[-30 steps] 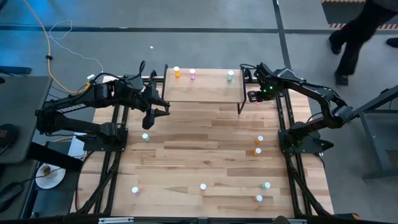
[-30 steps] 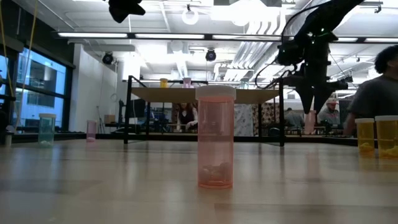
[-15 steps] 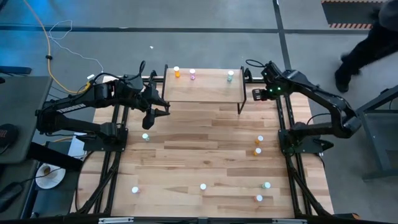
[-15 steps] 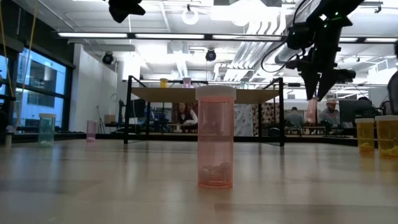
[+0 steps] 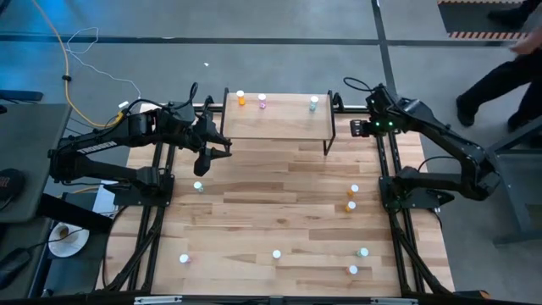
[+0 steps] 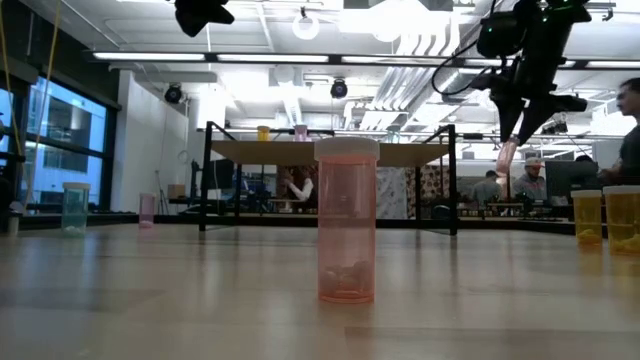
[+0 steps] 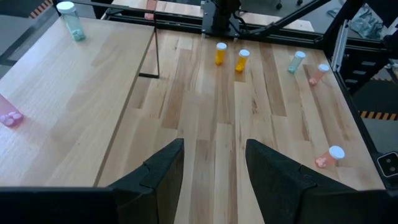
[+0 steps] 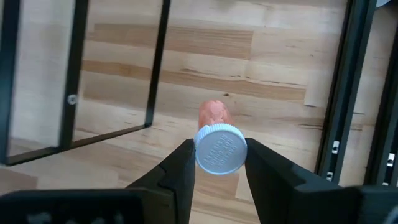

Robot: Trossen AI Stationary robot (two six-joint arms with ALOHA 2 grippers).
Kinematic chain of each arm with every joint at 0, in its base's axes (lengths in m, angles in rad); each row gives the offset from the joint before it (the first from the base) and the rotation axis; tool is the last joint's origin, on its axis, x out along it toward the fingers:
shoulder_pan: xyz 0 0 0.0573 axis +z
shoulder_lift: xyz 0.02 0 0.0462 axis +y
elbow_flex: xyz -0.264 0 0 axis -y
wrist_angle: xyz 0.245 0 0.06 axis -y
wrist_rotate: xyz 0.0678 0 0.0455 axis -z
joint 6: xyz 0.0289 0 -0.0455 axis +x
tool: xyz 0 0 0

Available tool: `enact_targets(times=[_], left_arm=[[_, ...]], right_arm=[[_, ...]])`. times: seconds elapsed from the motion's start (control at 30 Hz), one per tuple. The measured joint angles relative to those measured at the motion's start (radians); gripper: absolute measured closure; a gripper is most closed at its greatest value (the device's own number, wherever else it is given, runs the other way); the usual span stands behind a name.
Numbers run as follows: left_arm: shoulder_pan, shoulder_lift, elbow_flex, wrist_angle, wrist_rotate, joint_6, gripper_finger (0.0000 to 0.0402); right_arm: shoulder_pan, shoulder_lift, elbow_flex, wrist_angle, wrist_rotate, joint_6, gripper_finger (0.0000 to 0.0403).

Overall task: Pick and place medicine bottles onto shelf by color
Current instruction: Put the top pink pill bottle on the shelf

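Pink plastic, white ribbed cap — that's the bottle [image 8: 217,134] I've got pinched in my right gripper [image 8: 216,163], jaws closed on it just under the cap, body hanging down. I'm holding it up in the air off the right end of the shelf [image 5: 275,119], beside its black leg, above the surface [image 5: 279,203].

It seems light, near empty, so weight's no worry; the smooth round wall is. It could swivel or slip if I jolt it, so the hold stays high by the cap, where the rim should stop it sliding through.

On the shelf: orange bottle [image 5: 240,98], a pink one [image 5: 262,102], a teal one [image 5: 313,102]. Mine belongs by the pink, I'd say.

My left gripper [image 7: 212,168] waits at the shelf's left end, jaws parted, holding nothing. More bottles stand scattered on the surface.
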Motion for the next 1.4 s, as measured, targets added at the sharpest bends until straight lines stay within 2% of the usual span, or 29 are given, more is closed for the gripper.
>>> enact_targets(times=[0.43,0.67,1.1,1.4], left_arm=[[0.0,0.0,0.0,0.0,0.0,0.0,0.0238],[0.0,0.0,0.0,0.002,0.0,0.0,0.0238],[0.0,0.0,0.0,0.002,0.0,-0.002,0.0238],[0.0,0.0,0.0,0.002,0.0,-0.003,0.0238]], right_arm=[[0.0,-0.067,0.02,0.002,-0.016,-0.004,0.0284],[0.034,-0.065,0.15,-0.018,0.03,-0.017,0.0284],[0.038,-0.057,0.358,-0.065,0.027,-0.008,0.0284],[0.126,0.07,0.546,-0.067,0.046,-0.026,0.0284]])
